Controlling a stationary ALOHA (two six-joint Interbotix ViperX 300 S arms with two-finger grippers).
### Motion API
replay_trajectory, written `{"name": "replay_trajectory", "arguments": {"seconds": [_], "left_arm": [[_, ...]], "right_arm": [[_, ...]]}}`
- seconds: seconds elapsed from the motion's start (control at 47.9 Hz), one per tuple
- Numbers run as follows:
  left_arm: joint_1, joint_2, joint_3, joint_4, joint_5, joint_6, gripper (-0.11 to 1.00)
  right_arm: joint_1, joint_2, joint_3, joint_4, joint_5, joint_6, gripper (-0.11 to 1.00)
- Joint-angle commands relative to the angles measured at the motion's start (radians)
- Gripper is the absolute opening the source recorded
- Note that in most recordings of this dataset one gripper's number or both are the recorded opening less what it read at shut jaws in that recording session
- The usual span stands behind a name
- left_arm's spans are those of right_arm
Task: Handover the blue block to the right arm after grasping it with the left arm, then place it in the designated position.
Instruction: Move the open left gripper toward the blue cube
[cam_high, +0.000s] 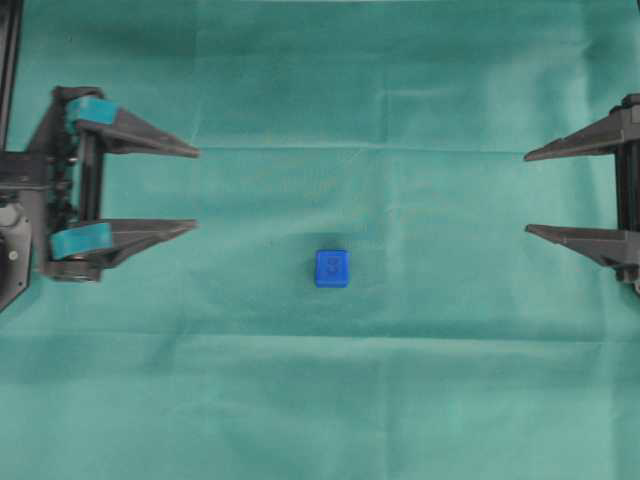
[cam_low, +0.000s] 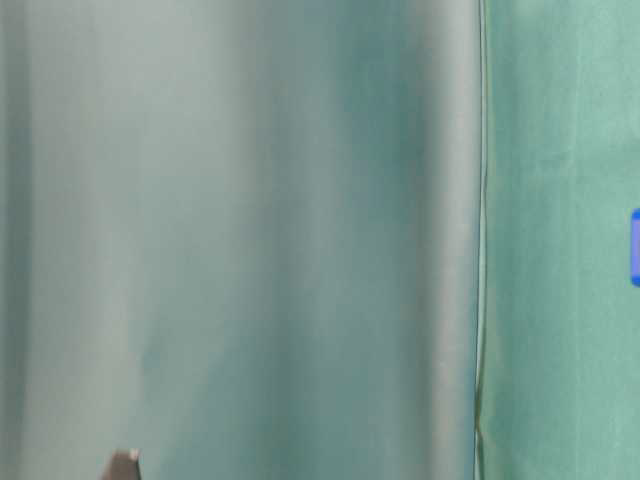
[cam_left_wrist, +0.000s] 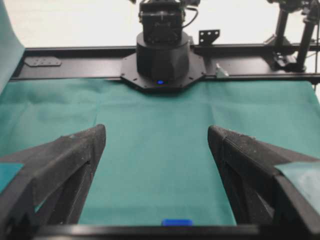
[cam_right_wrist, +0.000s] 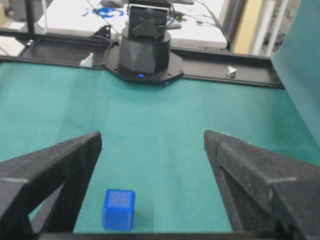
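One blue block (cam_high: 331, 268) lies on the green cloth (cam_high: 330, 400), just below the centre of the overhead frame, with a faint embossed mark on its top face. Two grippers face each other across it. The left gripper (cam_high: 196, 188), at the left edge, has two pointed fingers with teal tape bands (cam_high: 90, 108), spread wide and empty. The right gripper (cam_high: 527, 193), at the right edge, has two plain black fingers, likewise spread wide and holding nothing. The block is well apart from both.

The right wrist view shows the block (cam_right_wrist: 119, 209) whole, low and left of centre, near the inner side of the finger (cam_right_wrist: 55, 170) at the left of that frame. The left wrist view catches only a thin blue sliver (cam_left_wrist: 176, 222) at the bottom edge, between its fingers (cam_left_wrist: 65, 160); the rest is cut off. Each wrist view also shows the opposite arm's black base (cam_left_wrist: 162, 55) at the top, which the overhead view lacks.

The table-level view is mostly blurred green folds. The block (cam_low: 635, 247) is clipped at the right edge, and a small dark tip (cam_low: 124, 464) at the bottom left is too little to identify.
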Motion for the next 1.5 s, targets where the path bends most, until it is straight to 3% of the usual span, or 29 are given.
{"name": "replay_trajectory", "arguments": {"seconds": [0.0, 0.522, 0.961, 1.066, 1.484], "left_arm": [[0.003, 0.061, -0.069, 0.002, -0.014, 0.002, 0.99], [0.003, 0.339, -0.318, 0.003, 0.017, -0.002, 0.99], [0.003, 0.362, -0.348, -0.005, 0.094, -0.025, 0.99], [0.002, 0.364, -0.362, -0.003, 0.153, -0.048, 0.99], [-0.012, 0.433, -0.528, -0.003, 0.637, -0.071, 0.99]], "right_arm": [[-0.003, 0.006, -0.028, 0.002, -0.009, 0.000, 0.94], [-0.002, 0.012, -0.025, 0.000, -0.009, 0.000, 0.94], [-0.003, 0.020, -0.023, 0.000, -0.006, 0.000, 0.94], [-0.003, 0.023, -0.023, 0.000, -0.006, 0.000, 0.94], [-0.003, 0.028, -0.023, 0.002, -0.003, 0.002, 0.94]]}}
